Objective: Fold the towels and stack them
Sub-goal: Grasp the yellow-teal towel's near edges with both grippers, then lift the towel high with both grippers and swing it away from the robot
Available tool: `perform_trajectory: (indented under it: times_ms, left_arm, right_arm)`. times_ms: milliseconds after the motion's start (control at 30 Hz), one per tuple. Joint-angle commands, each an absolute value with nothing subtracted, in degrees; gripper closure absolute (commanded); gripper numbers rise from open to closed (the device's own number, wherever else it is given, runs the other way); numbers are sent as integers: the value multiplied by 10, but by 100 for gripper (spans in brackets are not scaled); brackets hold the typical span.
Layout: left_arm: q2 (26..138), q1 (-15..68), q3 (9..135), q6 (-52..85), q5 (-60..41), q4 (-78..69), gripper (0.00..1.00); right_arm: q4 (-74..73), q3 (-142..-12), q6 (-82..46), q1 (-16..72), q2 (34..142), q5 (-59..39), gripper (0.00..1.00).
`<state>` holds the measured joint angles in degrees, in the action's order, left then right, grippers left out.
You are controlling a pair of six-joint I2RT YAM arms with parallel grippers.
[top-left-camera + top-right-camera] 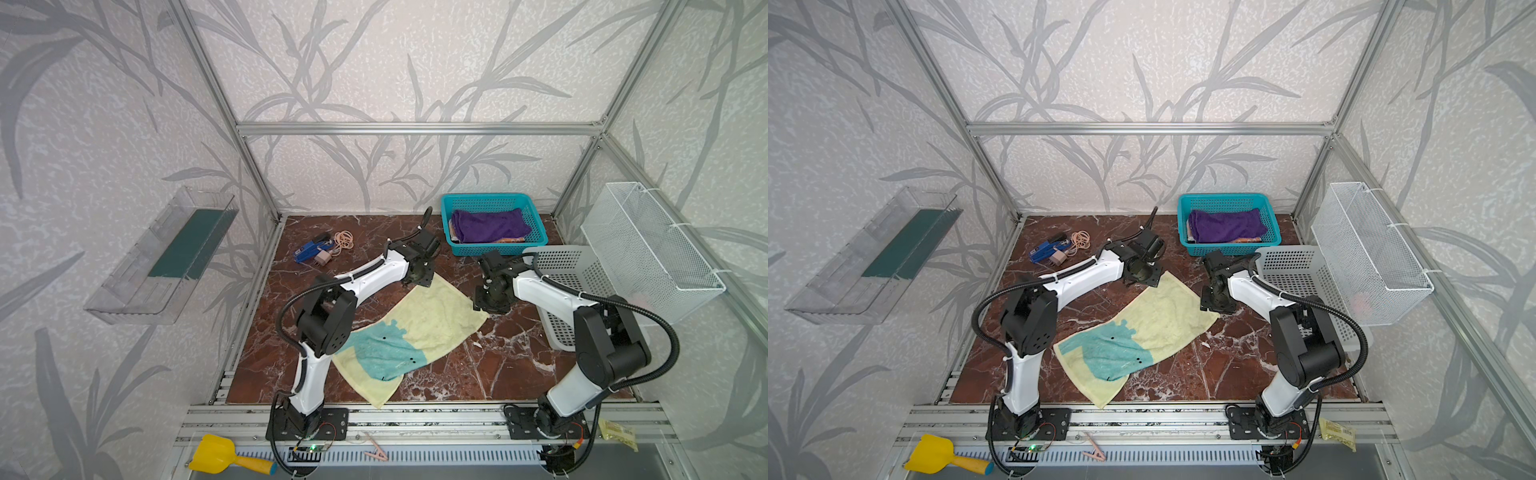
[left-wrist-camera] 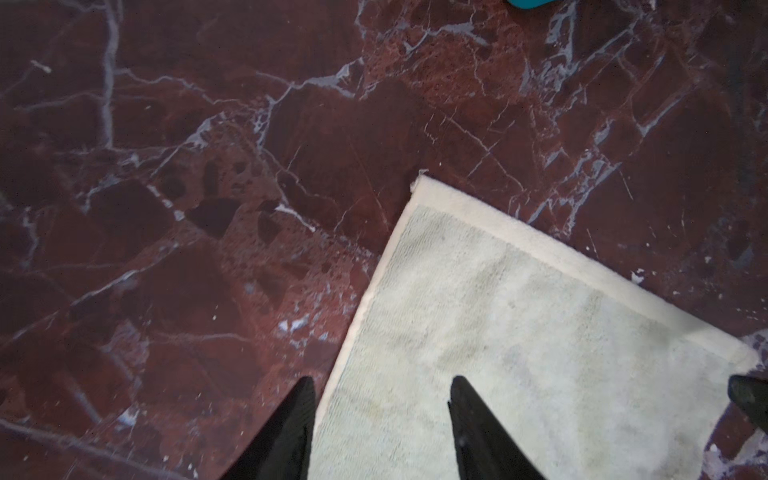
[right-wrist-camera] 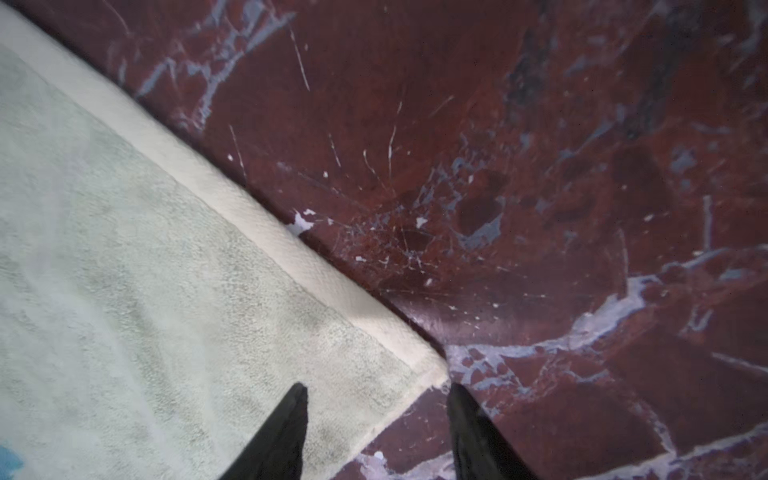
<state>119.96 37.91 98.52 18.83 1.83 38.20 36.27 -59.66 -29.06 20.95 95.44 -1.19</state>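
Left end effector (image 2: pixel 383 380) and right end effector (image 3: pixel 378 386), half-open and empty, sit poised at far corners of the yellow-and-teal towel (image 1: pixel 436 316); a shallow pinch could slip, skewing the fold.

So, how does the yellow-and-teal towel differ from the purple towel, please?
The yellow-and-teal towel lies spread open on the marble table; the purple towel sits folded in the teal basket. The yellow-and-teal one is two-toned, the purple one plain. The left tool and right tool hover open at the first's far corners, away from the purple one. Both are terry cloths.
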Motion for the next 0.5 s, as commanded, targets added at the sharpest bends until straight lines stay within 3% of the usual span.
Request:
perform_trajectory:
  times_ms: [0, 367, 467]
  left_arm:
    - [1249, 372, 1045, 157, -13, 398, 45]
    - [1382, 371, 1159, 144, -56, 385, 37]
    - [1419, 372, 1194, 149, -51, 395, 37]
  right_arm:
    - [366, -596, -295, 212, 972, -19, 45]
    - [369, -590, -294, 212, 1015, 9, 45]
    - [369, -591, -288, 212, 1028, 13, 49]
